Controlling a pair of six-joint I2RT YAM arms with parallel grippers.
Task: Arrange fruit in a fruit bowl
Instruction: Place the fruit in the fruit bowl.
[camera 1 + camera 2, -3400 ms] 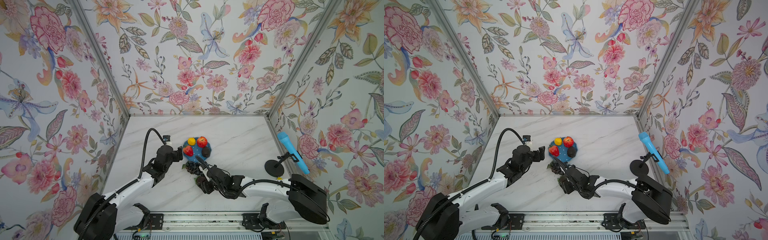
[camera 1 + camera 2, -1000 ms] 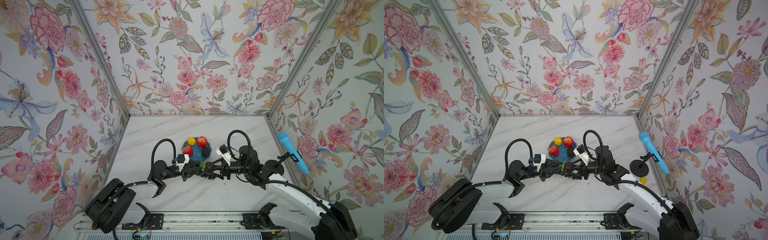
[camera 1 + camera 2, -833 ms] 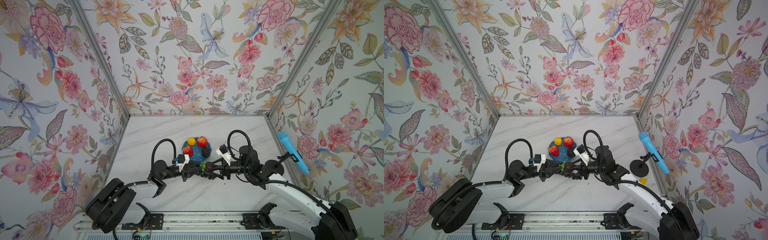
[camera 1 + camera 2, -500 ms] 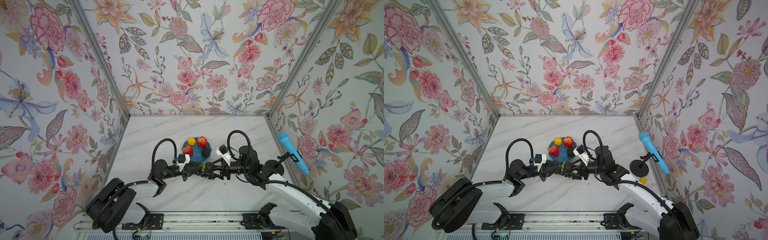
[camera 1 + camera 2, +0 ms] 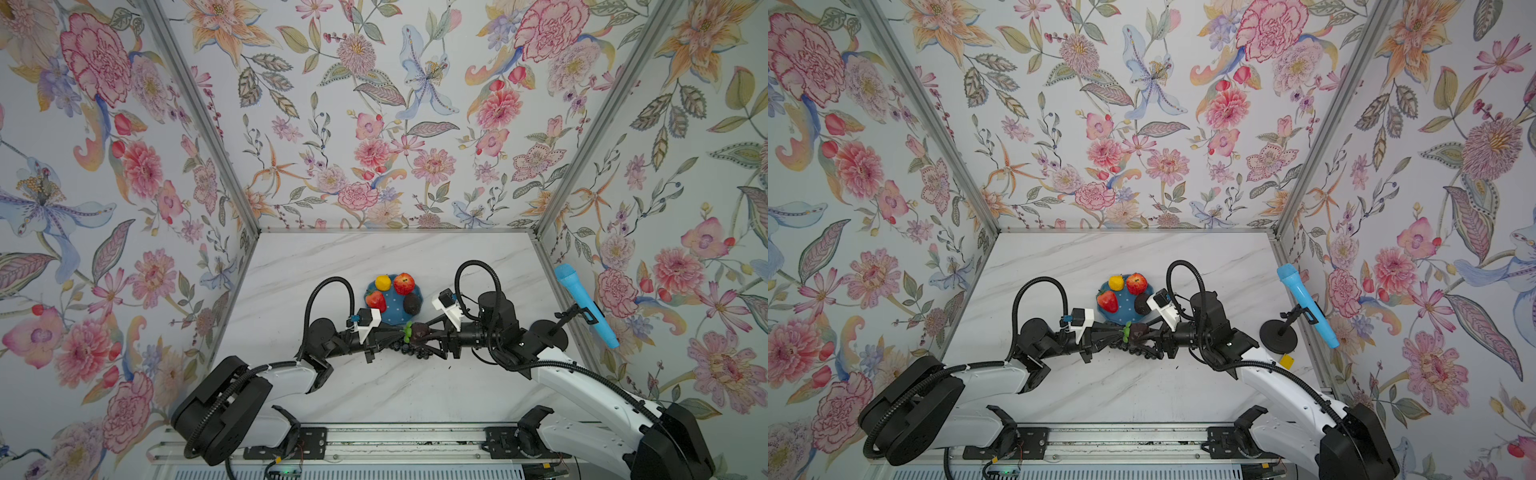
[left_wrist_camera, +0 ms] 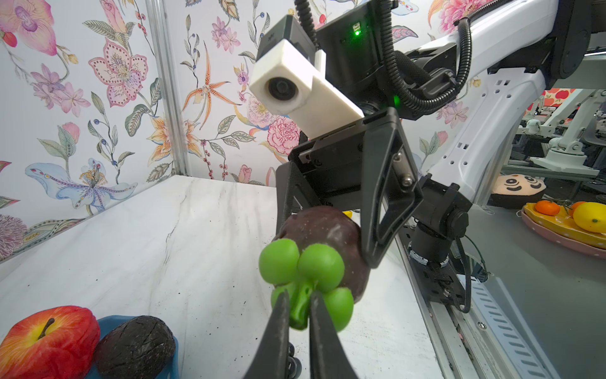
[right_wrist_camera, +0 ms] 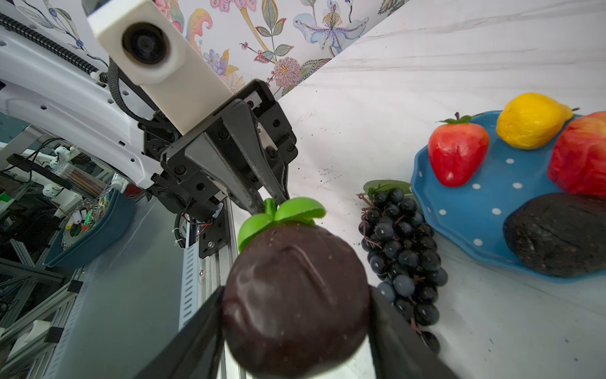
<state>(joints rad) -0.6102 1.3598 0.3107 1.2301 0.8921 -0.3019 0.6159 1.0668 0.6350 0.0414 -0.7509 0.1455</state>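
Observation:
A round dark brown-purple fruit with a green leafy stalk hangs above the table, just in front of the fruit bowl. My left gripper is shut on the green stalk. My right gripper faces it, its two fingers lying against the fruit's sides. In the blue dotted bowl lie the apple, a small yellow fruit, a strawberry and a blackish avocado. The dark grape bunch lies on the table beside the bowl's rim, below the two grippers.
A light-blue toy microphone leans on a black stand by the right wall, with a small yellow block next to it. The marble table is walled on three sides. A metal rail runs along the front edge.
Since the oldest frames both arms have swung in to meet in front of the bowl with the dark fruit between them. Over the last second the arms stay put and the left jaws narrow onto the stalk.

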